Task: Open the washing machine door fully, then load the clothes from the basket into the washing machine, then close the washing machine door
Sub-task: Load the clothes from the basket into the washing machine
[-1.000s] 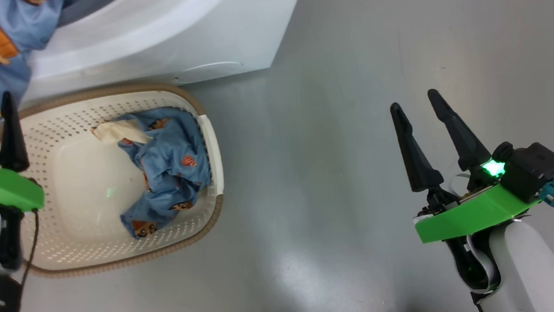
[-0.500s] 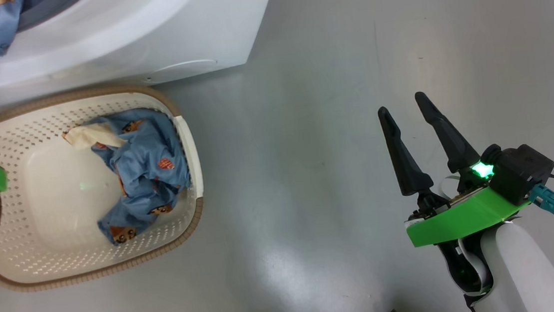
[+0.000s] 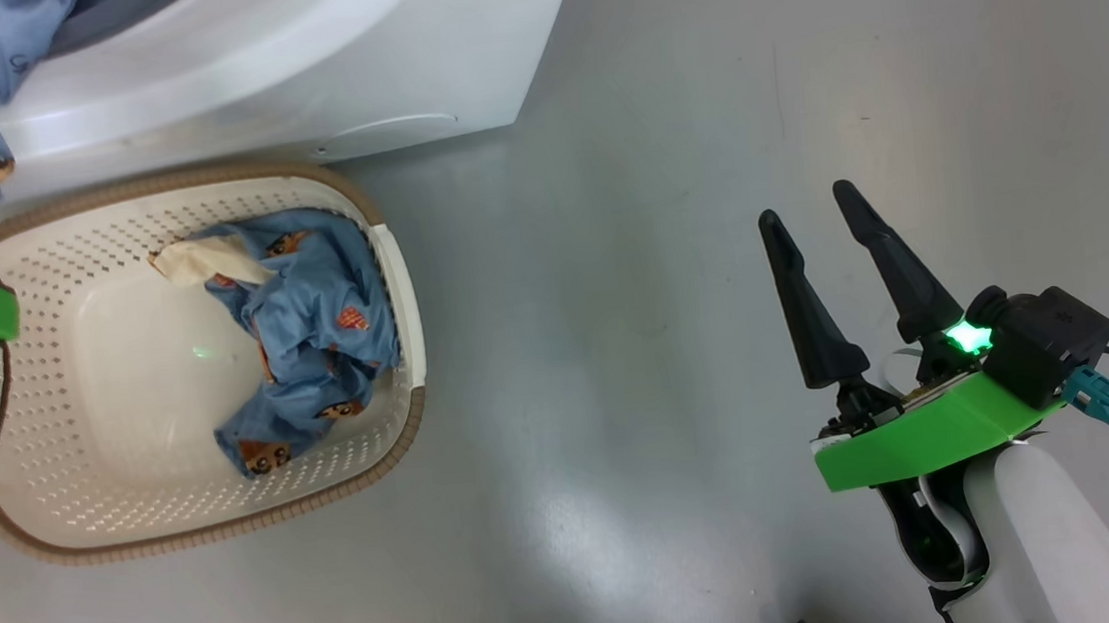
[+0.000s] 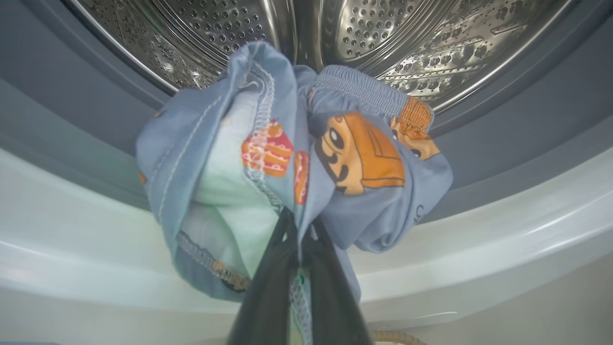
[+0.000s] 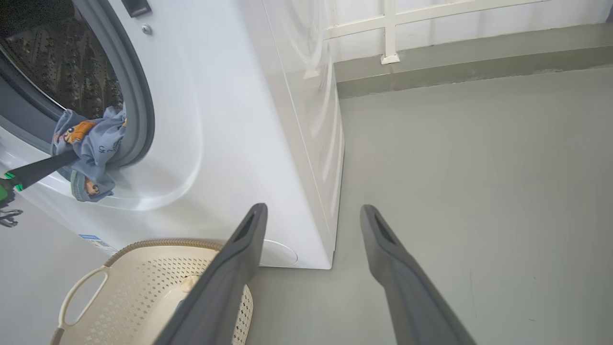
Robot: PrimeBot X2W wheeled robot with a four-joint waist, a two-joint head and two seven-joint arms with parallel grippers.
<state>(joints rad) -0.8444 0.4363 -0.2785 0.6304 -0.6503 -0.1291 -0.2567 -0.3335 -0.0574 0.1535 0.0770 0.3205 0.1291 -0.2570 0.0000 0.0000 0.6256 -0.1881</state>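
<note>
My left gripper (image 4: 299, 225) is shut on a light blue garment (image 4: 297, 158) with orange cartoon faces, which hangs over the lip of the washing machine (image 3: 293, 73), before the steel drum (image 4: 383, 38). The right wrist view shows that garment (image 5: 91, 143) at the blue-grey gasket (image 5: 139, 105), held by a dark finger. More clothes (image 3: 315, 322) lie crumpled in the cream basket (image 3: 405, 435) on the floor before the machine. My right gripper (image 3: 806, 202) hovers open and bare over the grey floor, well right of the basket. The washing machine door is out of view.
The basket (image 5: 86, 287) stands close against the machine's front, under the opening. Grey floor stretches to the right of the machine as far as a low grey skirting (image 5: 455, 62) at the wall. A small blue label (image 5: 96, 242) sits low on the machine's front.
My left gripper's fingers, spread a second ago, have closed on the garment at the machine's opening. The head view has shifted sideways. The right gripper has stayed as it was.
</note>
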